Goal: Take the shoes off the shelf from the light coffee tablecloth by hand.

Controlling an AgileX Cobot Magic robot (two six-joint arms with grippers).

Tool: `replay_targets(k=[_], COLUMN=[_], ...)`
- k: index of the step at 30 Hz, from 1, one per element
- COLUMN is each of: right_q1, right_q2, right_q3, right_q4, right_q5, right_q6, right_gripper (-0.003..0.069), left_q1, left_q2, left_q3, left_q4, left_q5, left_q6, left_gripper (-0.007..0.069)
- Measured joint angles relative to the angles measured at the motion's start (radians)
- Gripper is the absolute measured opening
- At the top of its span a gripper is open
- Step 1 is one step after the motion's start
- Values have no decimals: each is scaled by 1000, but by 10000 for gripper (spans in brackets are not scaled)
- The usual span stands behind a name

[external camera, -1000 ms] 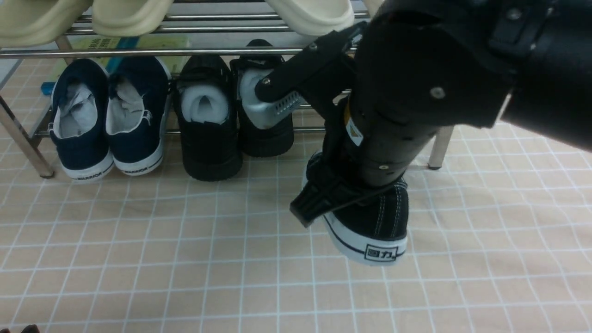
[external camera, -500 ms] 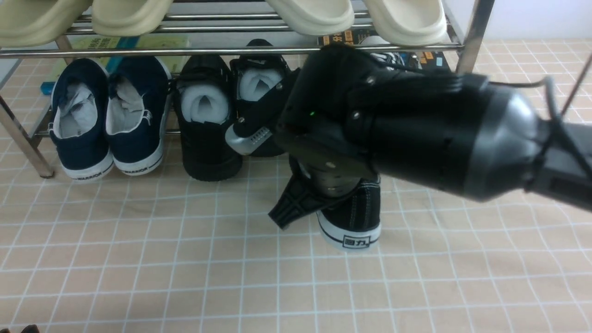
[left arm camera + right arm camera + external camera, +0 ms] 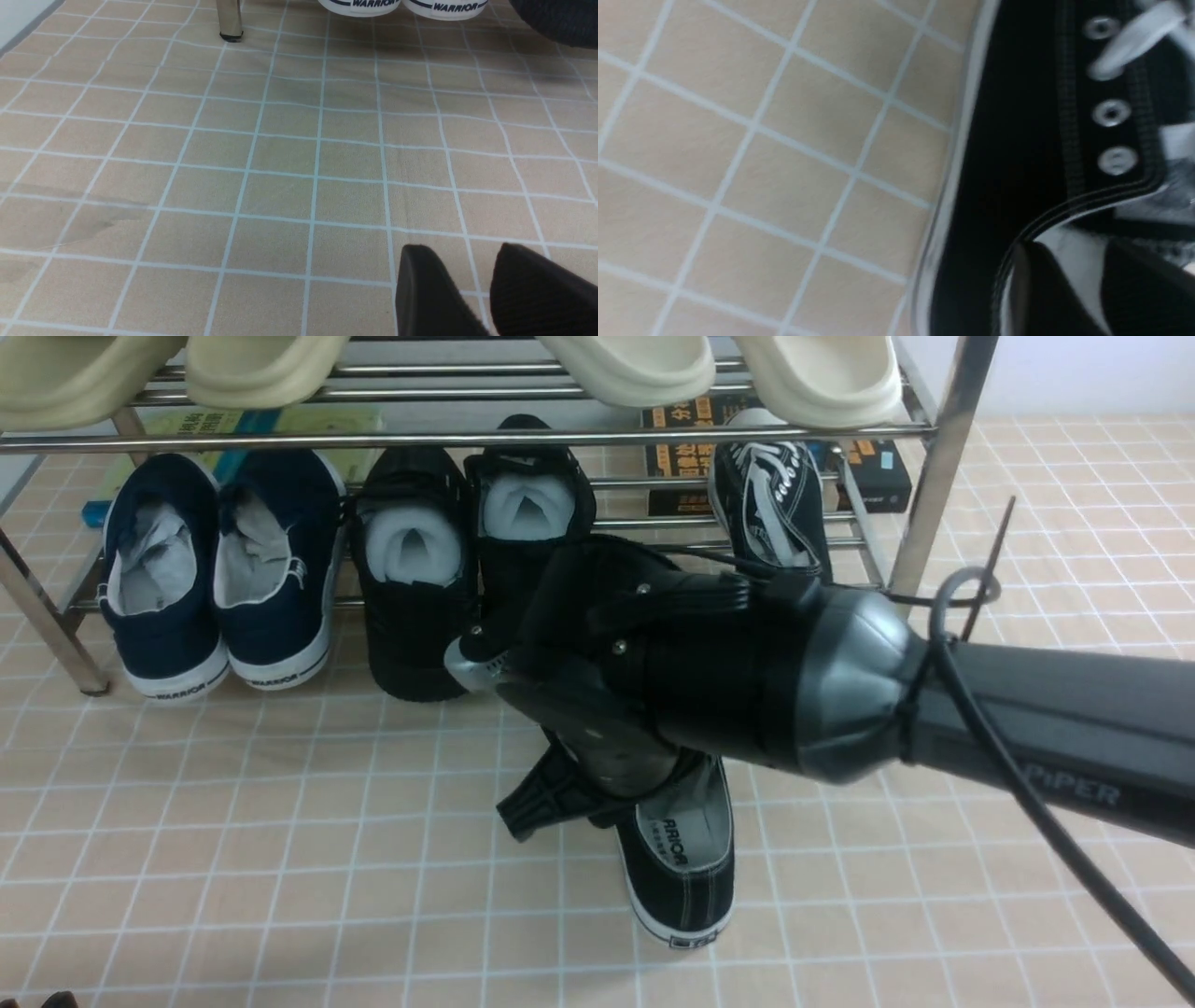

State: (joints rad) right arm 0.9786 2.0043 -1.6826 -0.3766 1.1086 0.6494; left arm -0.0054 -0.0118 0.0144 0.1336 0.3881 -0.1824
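Note:
One black canvas sneaker (image 3: 686, 873) hangs tilted at my right gripper, heel toward me and resting on the light coffee tablecloth (image 3: 280, 859), grey insole showing. Its mate (image 3: 770, 504) sits on the lower tier of the chrome shelf (image 3: 938, 476), at the right end. My right gripper (image 3: 537, 807) hangs just above the left of the sneaker's opening. In the right wrist view the right gripper (image 3: 1069, 261) has its fingers a little apart over the sneaker (image 3: 1017, 140); only insole shows between them. My left gripper (image 3: 460, 254) hovers over bare cloth, fingers slightly apart and empty.
Navy slip-ons (image 3: 219, 579) and black chunky shoes (image 3: 467, 579) fill the lower tier's left and middle. Cream slippers (image 3: 625, 364) sit on the top tier. Books (image 3: 691, 457) lie under the shelf. A shelf leg (image 3: 229, 21) stands ahead of the left gripper.
The right arm swung down, left and toward me. The sneaker still hangs tilted at the gripper, its heel now resting on the cloth nearer me. The sneaker on the shelf came into view.

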Motion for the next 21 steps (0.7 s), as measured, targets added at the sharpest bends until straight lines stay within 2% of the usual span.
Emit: replay_targets(k=[2, 3, 4, 7, 8, 9, 10, 12, 13, 17, 20, 21], right_q1=[-1, -1, -7, -43, -43, -82, -96, -151, -185, -285, -341, -359], right_q2=[-2, -2, -11, -43, -46, -68, -77, -90, -95, -85, -57, -44], right_q3=[-36, -40, -78, -163, -168, -205, -222, -250, -261, -262, -262, -262], right_q4=[56, 63, 92, 128, 128, 142, 143, 142, 142, 139, 139, 139], right_q5=[57, 68, 97, 110, 110, 116, 117, 121, 122, 130, 81, 52], right_q6=[-56, -63, -128, -248, -255, -303, -319, -336, -342, -345, -346, -346], right_gripper=[334, 338, 334, 225, 214, 111, 61, -2, -11, 7, 73, 117], left_q1=[0, 0, 0, 0, 0, 0, 0, 0, 0, 0, 0, 0], left_q2=[0, 0, 0, 0, 0, 0, 0, 0, 0, 0, 0, 0], left_q3=[0, 0, 0, 0, 0, 0, 0, 0, 0, 0, 0, 0], left_q4=[1, 1, 2, 7, 7, 13, 15, 17, 18, 19, 21, 21], left_q5=[0, 0, 0, 0, 0, 0, 0, 0, 0, 0, 0, 0], left_q6=[0, 0, 0, 0, 0, 0, 0, 0, 0, 0, 0, 0], left_gripper=[242, 242, 242, 242, 242, 242, 242, 242, 242, 242, 242, 242])
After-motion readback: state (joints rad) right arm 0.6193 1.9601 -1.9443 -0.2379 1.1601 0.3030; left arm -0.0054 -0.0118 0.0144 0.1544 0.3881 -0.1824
